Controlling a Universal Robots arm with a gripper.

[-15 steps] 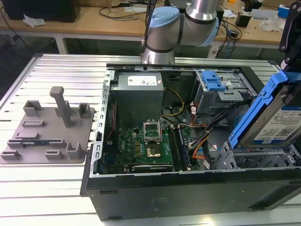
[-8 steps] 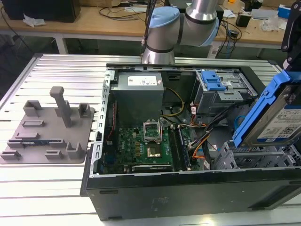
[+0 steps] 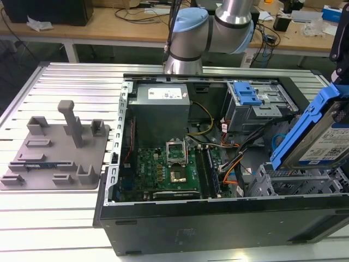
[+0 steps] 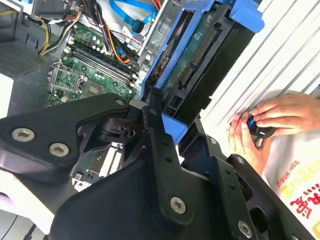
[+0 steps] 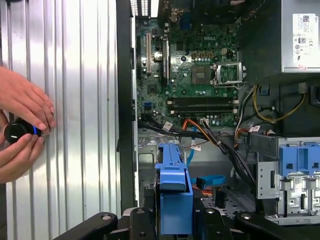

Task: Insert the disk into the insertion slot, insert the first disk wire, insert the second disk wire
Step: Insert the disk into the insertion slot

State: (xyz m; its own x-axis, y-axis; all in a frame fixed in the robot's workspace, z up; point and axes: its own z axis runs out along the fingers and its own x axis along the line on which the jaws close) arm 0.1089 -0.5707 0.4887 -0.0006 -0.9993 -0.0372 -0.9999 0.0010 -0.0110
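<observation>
- Exterior view: the disk [image 3: 319, 136], in its blue frame, hangs tilted at the exterior view's right edge. It is above the slot [image 3: 289, 185], a low grey cage in the lower right of the open computer case [image 3: 218, 229], and not inside it.
- The case stands on a ribbed metal surface [image 3: 54, 229], with a grey fixture plate [image 3: 54, 153] at the exterior view's left.
- Second wrist view: the gripper [image 4: 172, 125] has its fingers [image 4: 152, 130] pinching the disk's blue frame. A person's hands [image 4: 265, 120] hold a small black knob [image 4: 260, 131] on the surface beside the case.
- First wrist view: the disk is edge-on between the fingers, with the circuit board [image 5: 190, 65] beyond it and a taller bay [image 5: 300, 165] with a blue latch nearby.
</observation>
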